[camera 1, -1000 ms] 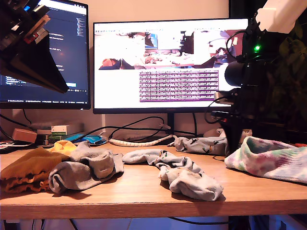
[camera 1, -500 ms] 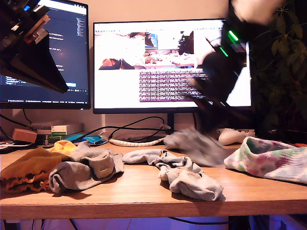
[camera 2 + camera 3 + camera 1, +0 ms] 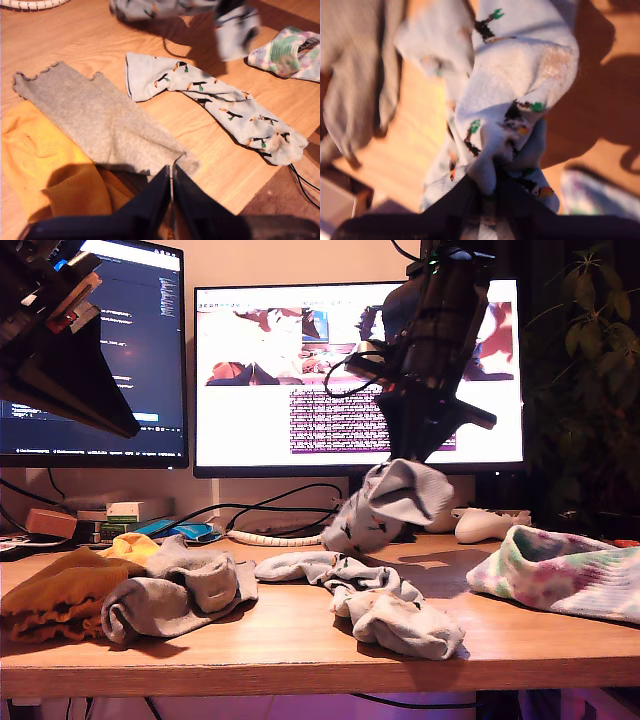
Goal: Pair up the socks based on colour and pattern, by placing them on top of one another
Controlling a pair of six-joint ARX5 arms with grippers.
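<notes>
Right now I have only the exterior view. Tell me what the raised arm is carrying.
Observer: The second end effector is shut on the raised printed sock, with a bunched fold pinched between its fingers.
Operator: Describe that sock's match on the table.
Observer: The other printed sock lies stretched out flat and carries the same small orange-and-green figures.
Operator: Report the other arm.
Observer: The first end effector is shut with nothing in it, above the grey frilly sock, which overlaps the mustard sock.
</notes>
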